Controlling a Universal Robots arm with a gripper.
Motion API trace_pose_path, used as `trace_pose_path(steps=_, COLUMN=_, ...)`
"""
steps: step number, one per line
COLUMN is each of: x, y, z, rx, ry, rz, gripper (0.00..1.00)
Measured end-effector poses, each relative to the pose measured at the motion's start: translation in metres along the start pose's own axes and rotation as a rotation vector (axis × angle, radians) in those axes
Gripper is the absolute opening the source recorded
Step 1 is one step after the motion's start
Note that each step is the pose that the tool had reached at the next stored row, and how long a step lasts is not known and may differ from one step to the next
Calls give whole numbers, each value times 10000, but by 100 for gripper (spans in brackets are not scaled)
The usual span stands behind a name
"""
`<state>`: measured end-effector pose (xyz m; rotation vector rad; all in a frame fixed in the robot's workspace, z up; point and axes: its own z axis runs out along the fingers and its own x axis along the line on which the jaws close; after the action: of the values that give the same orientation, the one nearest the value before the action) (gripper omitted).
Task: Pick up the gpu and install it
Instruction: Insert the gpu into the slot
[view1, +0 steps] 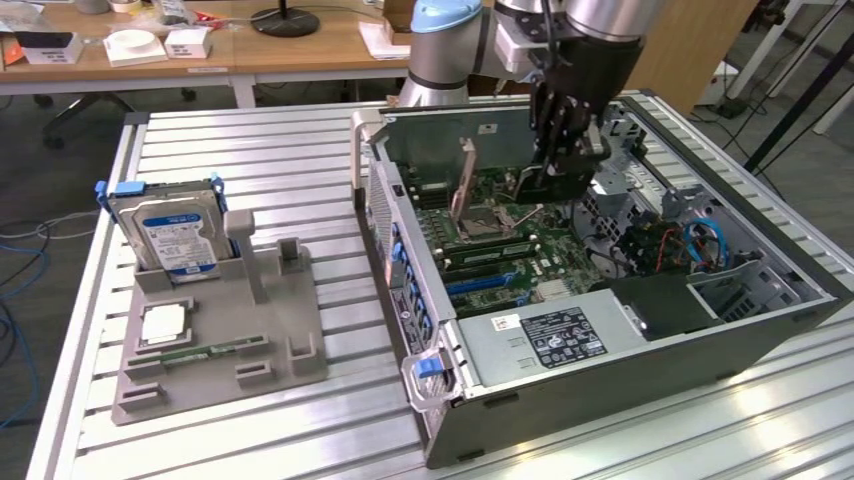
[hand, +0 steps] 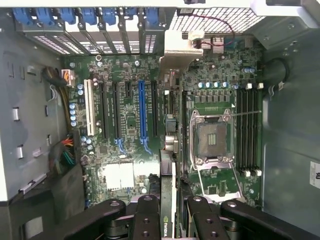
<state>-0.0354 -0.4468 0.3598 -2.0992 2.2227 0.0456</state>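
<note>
Gpu (hand: 168, 150) clamped edge-on in closed gripper (hand: 168, 220), poised inside open computer case (view1: 747, 330) just above motherboard (hand: 130, 125). Install step apparently in hand: needs edge alignment with blue slot (hand: 142, 112), then straight downward press.

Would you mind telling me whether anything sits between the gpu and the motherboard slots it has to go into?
Nothing visible does. The gripper holds the gpu edge-on above the motherboard, and the expansion slots beneath lie bare, with the cables off at the board's edge.

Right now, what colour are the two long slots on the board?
One blue, the other black with a blue latch; the slots show best in the wrist view.
</note>
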Motion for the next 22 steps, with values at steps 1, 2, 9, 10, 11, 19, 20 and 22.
trace_pose_path(steps=1, x=1, y=2, z=17, rx=0, ry=1, rz=-1, gripper=26)
trace_pose_path(steps=2, x=3, y=4, z=35, rx=0, ry=1, rz=-1, gripper=26)
trace_pose_path(steps=9, x=6, y=7, z=72, rx=1, ry=1, rz=0, gripper=26)
trace_pose_path(steps=10, x=7, y=7, z=85, rx=1, ry=16, rz=-1, gripper=26)
trace_pose_path(steps=11, x=8, y=8, z=96, rx=2, ry=41, rz=-1, gripper=26)
trace_pose_path(steps=19, x=20, y=11, z=172, rx=-11, ry=306, rz=-9, gripper=26)
trace_pose_path(steps=20, x=22, y=13, z=190, rx=-12, ry=306, rz=-10, gripper=26)
trace_pose_path(steps=22, x=25, y=21, z=225, rx=-12, ry=307, rz=-9, gripper=26)
